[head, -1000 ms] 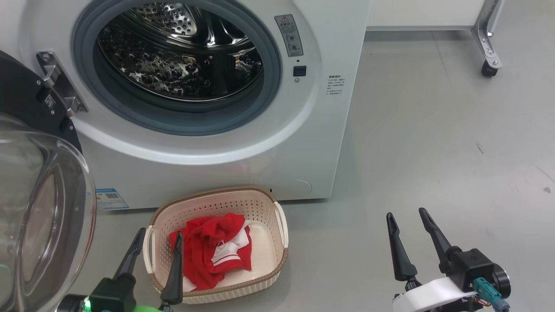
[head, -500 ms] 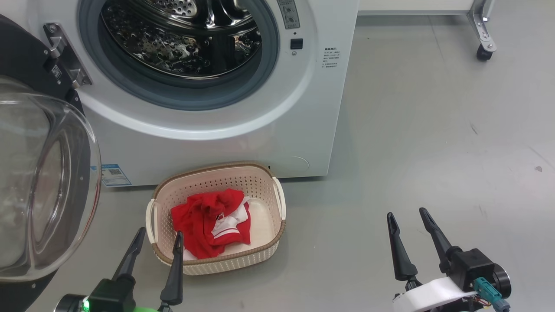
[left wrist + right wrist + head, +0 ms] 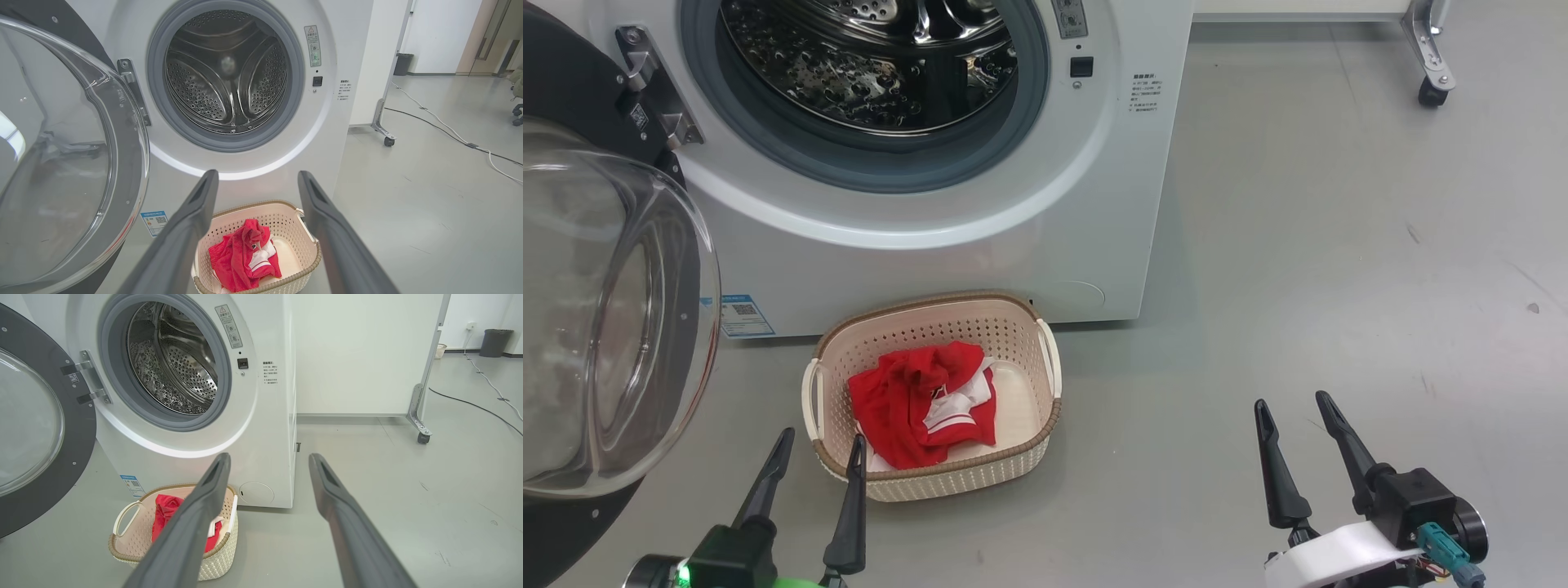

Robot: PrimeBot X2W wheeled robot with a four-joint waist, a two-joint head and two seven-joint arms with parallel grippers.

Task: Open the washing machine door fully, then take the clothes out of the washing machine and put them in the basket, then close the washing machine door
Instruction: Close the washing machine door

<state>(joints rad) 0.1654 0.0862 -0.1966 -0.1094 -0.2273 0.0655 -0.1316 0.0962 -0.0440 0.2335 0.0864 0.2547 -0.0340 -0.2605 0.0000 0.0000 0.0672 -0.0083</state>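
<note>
Clothes (image 3: 919, 400): red fabric with white trim, heaped toward the left side of the basket, just ahead of the left fingertips; from the left wrist the heap shows in the gap between the two fingers.
Basket (image 3: 947, 483): cream, brown-rimmed, upright on the floor just in front of the washing machine; its near left corner meets the tip of the left gripper's inner finger in the head view, and whether they touch I cannot tell.
Left gripper (image 3: 821, 438): fingers spread wide, nothing between them, pointing at the basket and the machine front.
Washing machine (image 3: 915, 269): white, straight beyond the left fingers and up-left of the right ones; the grey ring frames a bare steel drum (image 3: 866, 57).
Washing machine door (image 3: 572, 90): swung open on its hinge, standing left of the left fingers, its clear glass bowl (image 3: 605, 327) bulging out toward the room.
Blue label (image 3: 745, 317): low on the machine front, between the door and the basket.
Right gripper (image 3: 1290, 402): fingers wide apart and empty, well to the right of the basket, pointing over bare grey floor (image 3: 1298, 245).
Caster wheel (image 3: 1429, 94): far beyond the right fingers, under a white panel's metal foot.
</note>
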